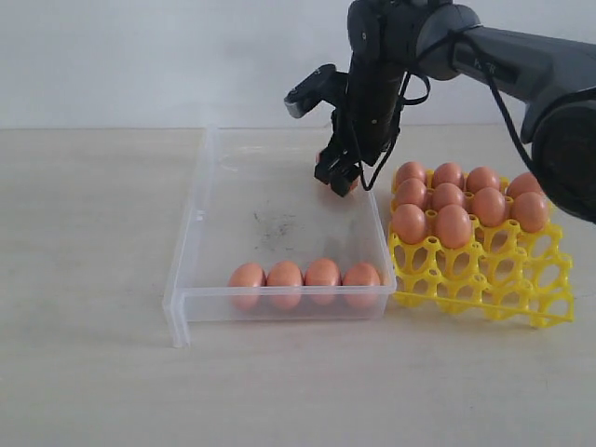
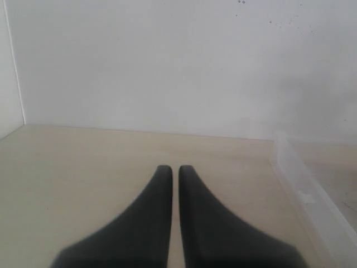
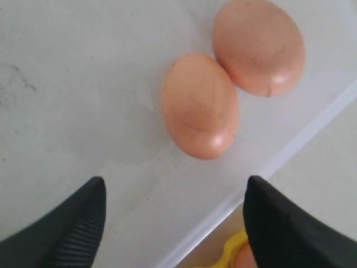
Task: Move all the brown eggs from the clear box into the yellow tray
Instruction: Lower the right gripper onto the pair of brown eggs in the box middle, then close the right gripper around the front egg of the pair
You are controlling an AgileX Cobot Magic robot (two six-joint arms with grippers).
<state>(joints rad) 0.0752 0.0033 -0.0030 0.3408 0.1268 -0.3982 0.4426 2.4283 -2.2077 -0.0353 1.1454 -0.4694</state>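
The brown eggs [image 1: 285,274] are in two places. In the clear box [image 1: 191,270], four eggs lie in one row along the near wall, side by side, and each touches its neighbour or nearly does. In the right wrist view, two more eggs [image 3: 199,105] lie on the bottom of the box [image 3: 83,84]. They touch each other and lie close to the side wall next to the tray. In the exterior view these two are mostly hidden behind the arm, and only a bit of orange-brown shows there. The middle of the box bottom has dark scuff marks [image 1: 275,228].

The yellow tray [image 1: 494,279] stands just beside the right wall of the box. About ten eggs sit in its far cups, while the cups of the two near rows hold nothing. A small corner of the tray [image 3: 234,245] also shows in the right wrist view, beyond the box wall.

The right pincer [image 1: 337,175] hangs over the far right part of the box, pointing down. Its fingers [image 3: 72,223] stand wide apart and nothing is between them; the two eggs lie ahead of the tips, not touched.

The left pincer [image 2: 174,168] is closed, with only a thin slit between its dark fingers, and it holds nothing. It is over the bare worktop [image 2: 83,167], with the box wall [image 2: 304,192] off to one side.
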